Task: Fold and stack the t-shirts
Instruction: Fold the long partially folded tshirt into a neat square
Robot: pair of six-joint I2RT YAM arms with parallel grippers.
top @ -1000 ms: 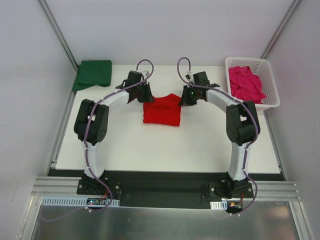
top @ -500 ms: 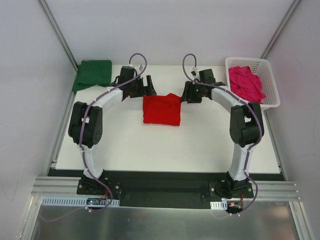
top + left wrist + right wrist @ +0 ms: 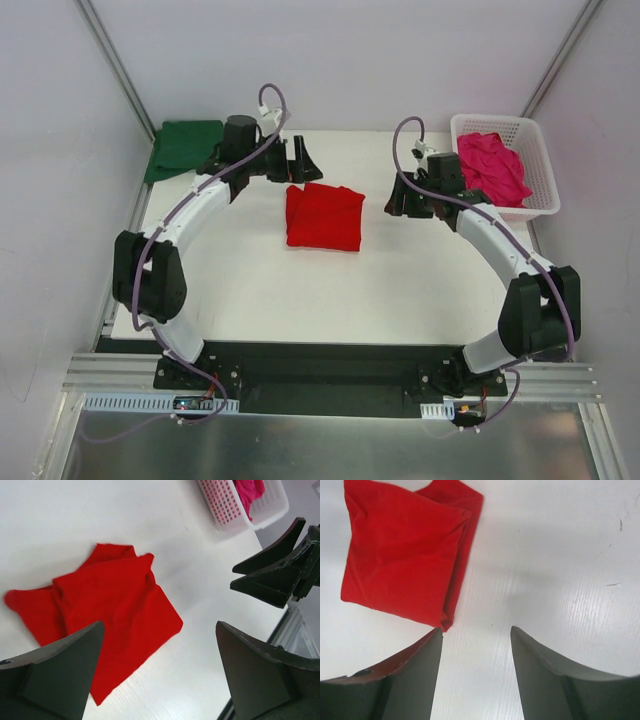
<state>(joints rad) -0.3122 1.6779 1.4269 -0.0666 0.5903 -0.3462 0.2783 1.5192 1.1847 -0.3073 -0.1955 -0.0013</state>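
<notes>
My table [image 3: 330, 290] is a plain white board, matte and faintly scuffed, boxed in by pale walls [image 3: 330, 60] and slanting aluminium posts [image 3: 110, 60]. The red t-shirt [image 3: 323, 216] lies folded into a rough square a little toward 12 o'clock from the board's middle. My left gripper [image 3: 298, 165] hovers at its 11 o'clock, jaws spread wide and holding nothing. My right gripper [image 3: 400, 203] sits off at its 3 o'clock — jaws parted, empty too, clear of the cloth. The green t-shirt [image 3: 185, 146] rests folded at the 10 o'clock corner — the pink t-shirt [image 3: 490, 165] is bunched inside the white basket [image 3: 545, 185] at 2 o'clock.
</notes>
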